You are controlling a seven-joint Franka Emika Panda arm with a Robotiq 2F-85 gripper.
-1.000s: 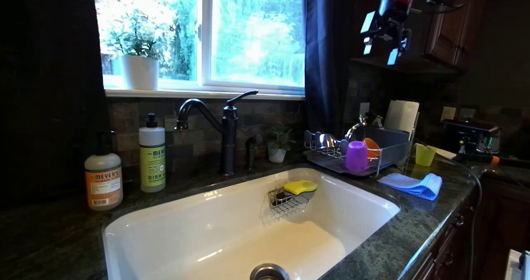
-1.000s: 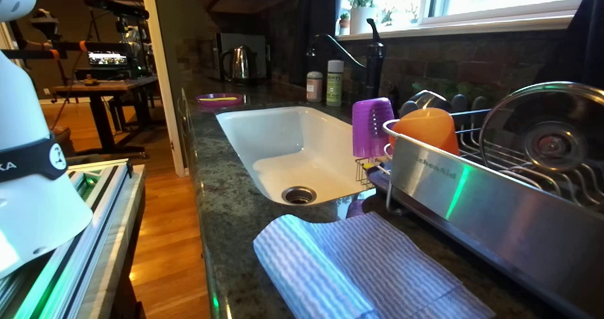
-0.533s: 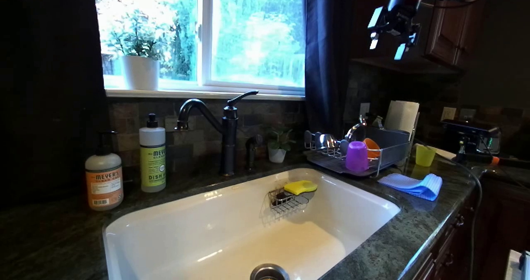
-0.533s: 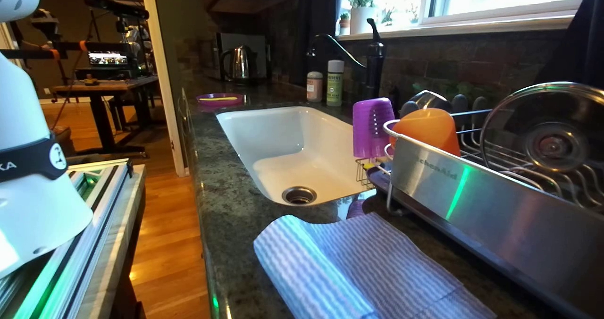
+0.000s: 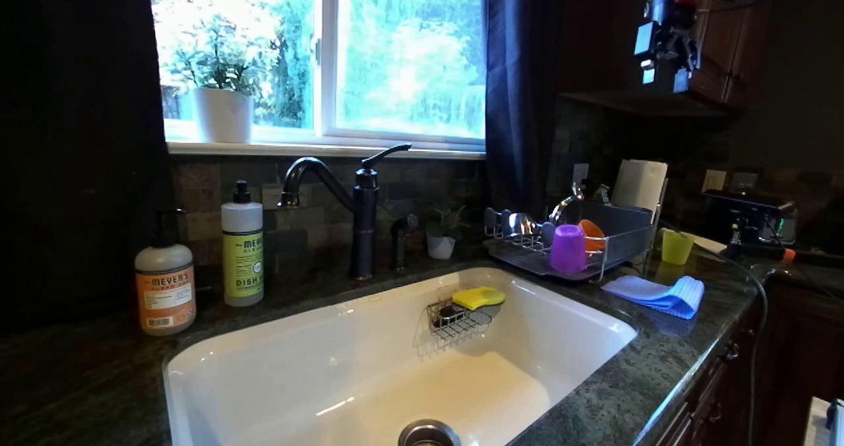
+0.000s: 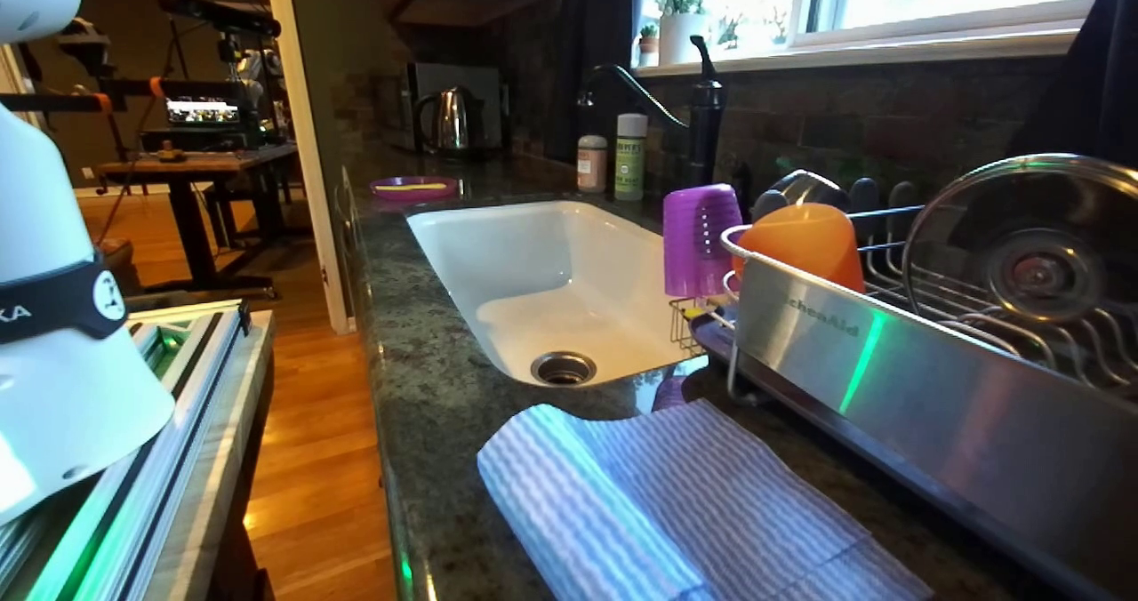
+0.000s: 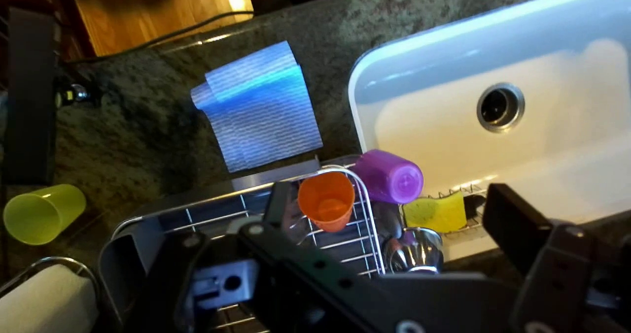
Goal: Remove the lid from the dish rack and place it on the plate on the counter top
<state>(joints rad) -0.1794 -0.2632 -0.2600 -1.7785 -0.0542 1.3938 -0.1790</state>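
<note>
Fingers point(image 5: 649, 75) have shifted to the right since half a second ago, as seen in an exterior view; they hang high above the counter point(image 5: 620, 383), well apart from the dish rack point(image 5: 630, 251). The rack and the lid point(image 6: 1036, 272) hold their earlier positions. Finger state: apart, with a wide gap between the two; I can verify this in the wrist view, where the rack lies below.

Lid location: on edge inside the rack, behind its near metal wall, toward the right in an exterior view. The lid is round with a metal rim, and its right edge runs out of view. To its left sit an orange cup point(image 6: 805, 245), at the rack's corner, and a purple cup point(image 6: 701, 241), bottom up at the rack's left end. A striped cloth point(image 6: 676, 494) lies on the counter at the near side of the rack.

The purple plate point(image 6: 413, 196) rests on the counter past the far end of the white sink point(image 6: 507, 245), well apart from the lid. A yellow sponge point(image 5: 478, 297) sits in a wire caddy point(image 5: 457, 329) at the sink wall; a yellow-green cup point(image 5: 677, 248) stands to the right of the rack in an exterior view.
</note>
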